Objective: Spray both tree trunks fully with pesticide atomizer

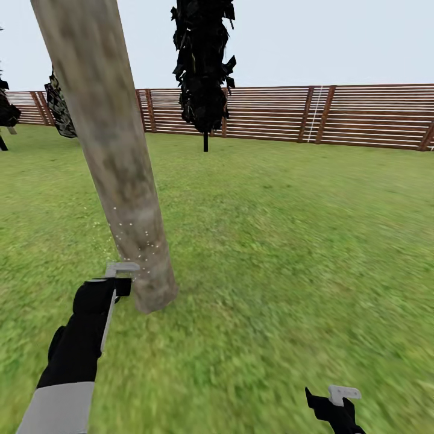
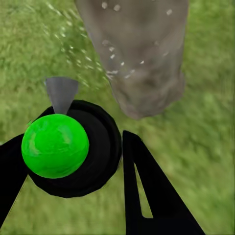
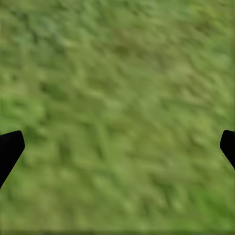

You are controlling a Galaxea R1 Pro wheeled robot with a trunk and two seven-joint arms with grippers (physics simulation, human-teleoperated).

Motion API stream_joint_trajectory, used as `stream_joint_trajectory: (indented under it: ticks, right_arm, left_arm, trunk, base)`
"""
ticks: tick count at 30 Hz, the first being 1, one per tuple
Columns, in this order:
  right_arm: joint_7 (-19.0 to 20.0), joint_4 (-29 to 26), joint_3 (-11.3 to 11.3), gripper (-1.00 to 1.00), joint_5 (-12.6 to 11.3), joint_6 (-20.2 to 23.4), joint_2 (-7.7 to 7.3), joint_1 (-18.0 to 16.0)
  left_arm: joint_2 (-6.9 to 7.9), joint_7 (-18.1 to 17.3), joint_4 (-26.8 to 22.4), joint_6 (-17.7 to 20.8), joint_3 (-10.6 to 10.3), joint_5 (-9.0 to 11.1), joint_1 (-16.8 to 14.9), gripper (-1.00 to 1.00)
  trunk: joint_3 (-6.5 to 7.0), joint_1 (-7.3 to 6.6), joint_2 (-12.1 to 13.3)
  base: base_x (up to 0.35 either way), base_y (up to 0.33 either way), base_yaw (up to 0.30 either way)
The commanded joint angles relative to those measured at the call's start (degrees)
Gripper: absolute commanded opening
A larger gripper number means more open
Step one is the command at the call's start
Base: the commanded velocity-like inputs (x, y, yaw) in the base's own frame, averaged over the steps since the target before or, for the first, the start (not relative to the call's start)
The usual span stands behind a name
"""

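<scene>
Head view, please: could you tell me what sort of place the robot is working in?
Most likely a fenced garden: a green lawn, a reddish-brown slatted wooden fence along the back, and a thick mottled tree trunk close by.

Left end effector clamped (arm extended forward); right end effector spread wide.

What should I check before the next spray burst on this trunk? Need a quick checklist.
1. Sprayer held in left gripper: ok, fingers on both sides of it.
2. Nozzle aimed at the trunk: ok, points at its base.
3. Spray reaching the bark: ok, white droplets on the lower trunk.
4. Whole trunk covered: cannot tell; droplets show low down only.
5. Right gripper free: ok, open over the grass.
</scene>
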Motion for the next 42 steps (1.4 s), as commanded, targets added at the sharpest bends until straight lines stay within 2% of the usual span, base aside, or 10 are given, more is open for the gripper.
stream_joint_trajectory:
  ticks: [1, 7, 10, 16, 19, 22, 27, 30, 37, 42]
  right_arm:
    - [0.00, 0.00, 0.00, 1.00, 0.00, 0.00, 0.00, 0.00]
    - [0.00, 0.00, 0.00, 1.00, 0.00, 0.00, 0.00, 0.00]
    - [0.00, 0.00, 0.00, 1.00, 0.00, 0.00, 0.00, 0.00]
    - [0.00, 0.00, 0.00, 1.00, 0.00, 0.00, 0.00, 0.00]
    - [0.00, 0.00, 0.00, 1.00, 0.00, 0.00, 0.00, 0.00]
    - [0.00, 0.00, 0.00, 1.00, 0.00, 0.00, 0.00, 0.00]
    - [0.00, 0.00, 0.00, 1.00, 0.00, 0.00, 0.00, 0.00]
    - [0.00, 0.00, 0.00, 1.00, 0.00, 0.00, 0.00, 0.00]
    - [0.00, 0.00, 0.00, 1.00, 0.00, 0.00, 0.00, 0.00]
    - [0.00, 0.00, 0.00, 1.00, 0.00, 0.00, 0.00, 0.00]
  left_arm:
    - [0.27, 0.01, -0.18, 0.09, 0.09, 0.03, -0.23, -1.00]
    - [2.38, -0.13, -0.19, 0.24, 6.81, 0.10, -1.55, -1.00]
    - [3.32, -1.78, -0.18, 0.23, 7.32, 0.16, -1.90, -1.00]
    - [2.38, -6.93, -0.56, 0.28, 6.33, 0.02, -3.20, -1.00]
    - [2.10, -7.02, -0.73, 0.67, 1.96, 0.02, -3.90, -1.00]
    - [2.33, -7.02, -0.75, 0.78, 1.11, -0.17, -4.31, -1.00]
    - [4.33, -7.02, -0.71, 0.84, 5.73, -0.32, -7.88, -1.00]
    - [4.40, -7.02, -0.66, 0.94, 6.20, -0.20, -8.91, -1.00]
    - [1.90, -7.10, -0.74, 1.72, -1.55, -0.26, -9.24, -1.00]
    - [3.34, -7.11, -1.01, 1.77, -0.50, -0.47, -9.31, -1.00]
  trunk:
    - [0.00, 0.00, 0.00]
    - [0.00, 0.00, 0.00]
    - [0.00, 0.00, 0.00]
    - [0.00, 0.00, 0.00]
    - [0.00, 0.00, 0.00]
    - [0.00, 0.00, 0.00]
    - [0.00, 0.00, 0.00]
    - [0.00, 0.00, 0.00]
    - [0.00, 0.00, 0.00]
    - [0.00, 0.00, 0.00]
  base:
    - [0.000, 0.000, 0.000]
    - [0.000, 0.000, 0.000]
    - [0.000, 0.000, 0.000]
    - [0.000, 0.000, 0.000]
    - [0.000, 0.000, 0.000]
    - [0.000, 0.000, 0.000]
    - [0.000, 0.000, 0.000]
    - [0.000, 0.000, 0.000]
    - [0.000, 0.000, 0.000]
    - [0.000, 0.000, 0.000]
